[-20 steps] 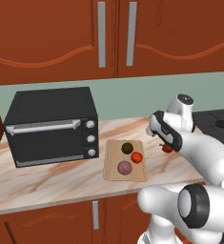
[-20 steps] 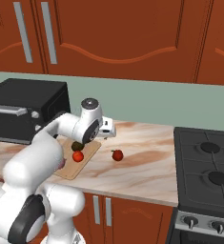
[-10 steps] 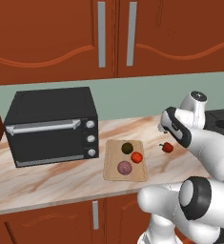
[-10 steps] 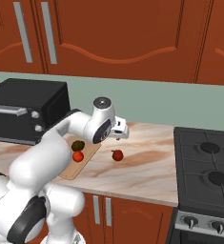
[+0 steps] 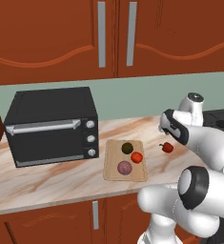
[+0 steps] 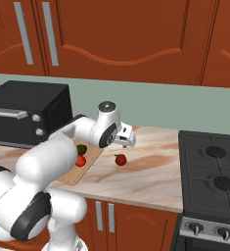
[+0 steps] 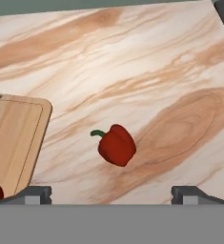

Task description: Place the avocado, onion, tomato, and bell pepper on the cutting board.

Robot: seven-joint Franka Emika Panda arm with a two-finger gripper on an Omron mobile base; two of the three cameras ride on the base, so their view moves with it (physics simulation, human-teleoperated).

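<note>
Marbled beige countertop [image 5: 51, 176], black toaster oven [image 5: 51, 126] toward its left end, reddish-brown upper cabinets [image 5: 113, 35] with grey bar handles, pale green backsplash [image 6: 185, 110], black stove [image 6: 212, 181] beside countertop's right edge, matching lower cabinets [image 6: 131, 220]

The light-tan cutting board [image 5: 110, 174] lies flat on the marble counter [image 5: 46, 181], just right of the black toaster oven [image 5: 50, 125]. On it sit the dark avocado [image 5: 127, 147], the bright-red tomato [image 5: 137, 157] and the purplish onion [image 5: 124, 167]. The red bell pepper [image 7: 117, 145] lies on its side on the counter, off the board's right edge.
</note>
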